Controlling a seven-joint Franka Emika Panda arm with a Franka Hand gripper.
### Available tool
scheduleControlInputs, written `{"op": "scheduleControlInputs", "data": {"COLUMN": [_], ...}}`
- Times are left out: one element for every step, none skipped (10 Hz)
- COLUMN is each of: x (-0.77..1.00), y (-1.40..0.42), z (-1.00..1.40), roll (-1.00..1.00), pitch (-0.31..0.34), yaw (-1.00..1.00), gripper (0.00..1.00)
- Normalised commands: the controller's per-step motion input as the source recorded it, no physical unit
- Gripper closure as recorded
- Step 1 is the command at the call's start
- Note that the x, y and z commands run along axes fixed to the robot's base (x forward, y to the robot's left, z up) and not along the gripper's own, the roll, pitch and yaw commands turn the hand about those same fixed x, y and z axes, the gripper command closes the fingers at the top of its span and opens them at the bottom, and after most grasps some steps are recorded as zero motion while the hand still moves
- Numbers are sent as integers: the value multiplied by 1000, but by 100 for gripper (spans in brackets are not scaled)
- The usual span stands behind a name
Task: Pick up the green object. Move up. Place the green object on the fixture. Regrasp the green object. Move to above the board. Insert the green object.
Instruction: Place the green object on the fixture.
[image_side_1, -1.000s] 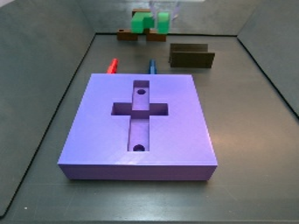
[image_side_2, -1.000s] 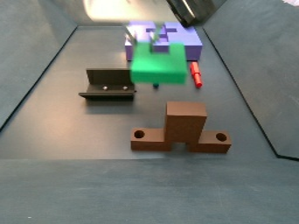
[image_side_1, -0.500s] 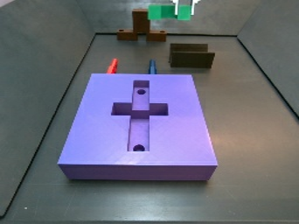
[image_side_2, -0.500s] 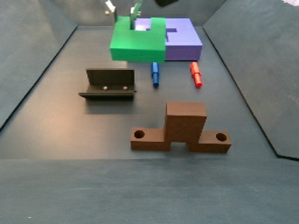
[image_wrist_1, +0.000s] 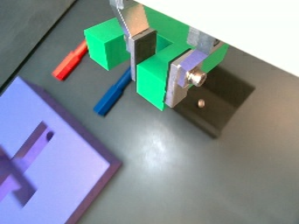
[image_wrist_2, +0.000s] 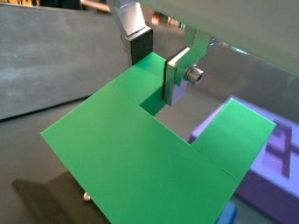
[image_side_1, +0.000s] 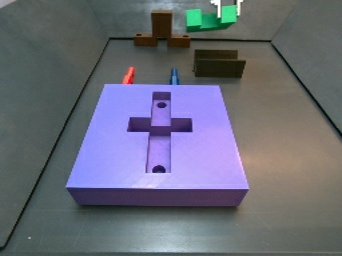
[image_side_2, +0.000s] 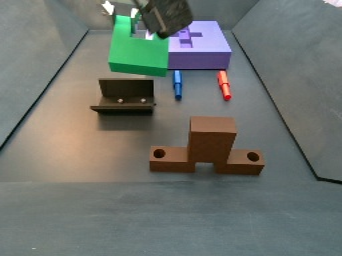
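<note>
The gripper (image_wrist_1: 162, 64) is pinching the green object (image_wrist_1: 149, 66) by one notch wall, a stiff, light-looking block hanging above the fixture (image_side_2: 124, 97).

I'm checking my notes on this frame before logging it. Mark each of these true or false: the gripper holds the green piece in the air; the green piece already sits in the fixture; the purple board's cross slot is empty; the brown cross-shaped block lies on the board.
1. The gripper holds the green object in the air: true.
2. The green object already sits in the fixture: false; the fixture is empty and the piece is above the floor.
3. The slot of the board is empty: true.
4. The brown cross-shaped block lies on the board: false; it stands on the floor, apart from it.
</note>
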Motion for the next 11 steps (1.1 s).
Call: {"op": "scheduleControlInputs", "data": {"x": [874,891,826,843,789,746,623,540,517,260,274], "y": [0,23,63,0,6,40,14,69,169,186,111], "z": [-240,-317,-457,-497,-477,-303,-217,-197,-26,143,0], "roll": [-794,-731,-586,-383,-237,-140,180,0,-71,-377,-360], "pitch": [80,0,23,180,306,434,677,471,266,123,-203], "yaw": [-80,-157,-177,-231,-237,-209,-157,-86,0,114,86], "gripper": [100,100,100,100,100,100,100,100,100,100,100]}}
